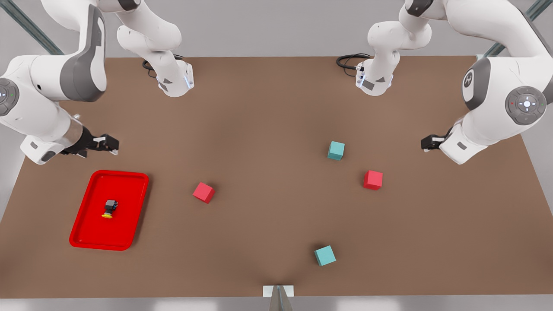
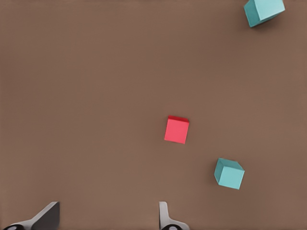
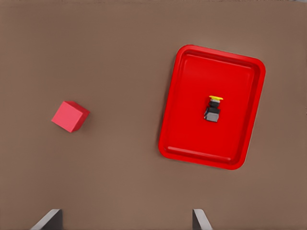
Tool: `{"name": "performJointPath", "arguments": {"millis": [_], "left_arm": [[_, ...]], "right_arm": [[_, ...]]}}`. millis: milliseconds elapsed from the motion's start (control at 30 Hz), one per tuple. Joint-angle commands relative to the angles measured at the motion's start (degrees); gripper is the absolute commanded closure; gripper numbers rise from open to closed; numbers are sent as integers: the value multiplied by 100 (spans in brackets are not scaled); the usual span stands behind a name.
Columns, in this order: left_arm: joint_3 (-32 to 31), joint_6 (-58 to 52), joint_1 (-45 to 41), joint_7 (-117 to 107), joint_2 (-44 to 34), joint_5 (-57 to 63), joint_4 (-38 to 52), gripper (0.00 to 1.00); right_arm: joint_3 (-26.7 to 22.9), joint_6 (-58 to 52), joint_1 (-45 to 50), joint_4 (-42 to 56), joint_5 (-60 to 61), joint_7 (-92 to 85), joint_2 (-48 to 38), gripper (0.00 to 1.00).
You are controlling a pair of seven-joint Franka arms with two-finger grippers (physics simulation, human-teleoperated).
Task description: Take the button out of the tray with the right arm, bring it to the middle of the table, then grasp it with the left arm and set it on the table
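The button (image 1: 109,209) has a yellow cap and a dark body and lies on its side in the red tray (image 1: 125,203) at the front view's left. My right gripper (image 1: 113,146) hovers open above the table (image 1: 268,129) just behind the tray. In the right wrist view the button (image 3: 212,109) rests near the middle of the tray (image 3: 192,96), well ahead of the open right gripper (image 3: 125,218). My left gripper (image 1: 425,143) waits open at the front view's right, and the left wrist view shows its fingers (image 2: 163,211) spread over bare table.
Two red cubes (image 1: 203,192) (image 1: 373,179) and two teal cubes (image 1: 335,150) (image 1: 324,255) lie scattered on the table. The left wrist view shows a red cube (image 2: 176,130) and teal cubes (image 2: 229,173) (image 2: 263,10). The arm bases stand at the far edge.
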Motion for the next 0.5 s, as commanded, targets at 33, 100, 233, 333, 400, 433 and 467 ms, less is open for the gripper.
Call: {"name": "performJointPath", "arguments": {"millis": [33, 100, 233, 333, 400, 433, 467], "left_arm": [[-1, 97, 0, 191, 27, 8, 3, 0], [-1, 106, 0, 200, 27, 8, 3, 0], [-1, 114, 0, 191, 27, 8, 3, 0], [-10, 141, -17, 200, 80, 26, 3, 0], [-10, 343, -17, 191, 221, 43, 3, 0], [-10, 369, -17, 200, 221, 61, 3, 0], [-10, 369, -8, 200, 221, 61, 3, 0]], "right_arm": [[0, 190, -24, 24, 95, 360, 164, 0], [-18, 1148, -174, -37, 8, 395, 1430, 0], [-132, 4091, -613, -1170, -1, 404, 2195, 0], [-211, 5077, -868, -1839, 34, 404, 2266, 0], [-203, 5095, -1140, -1795, 43, 360, 2494, 0], [-97, 5095, -1369, -1769, 78, 228, 2538, 0], [-27, 5095, -1518, -1708, 87, 18, 2538, 0]]}}
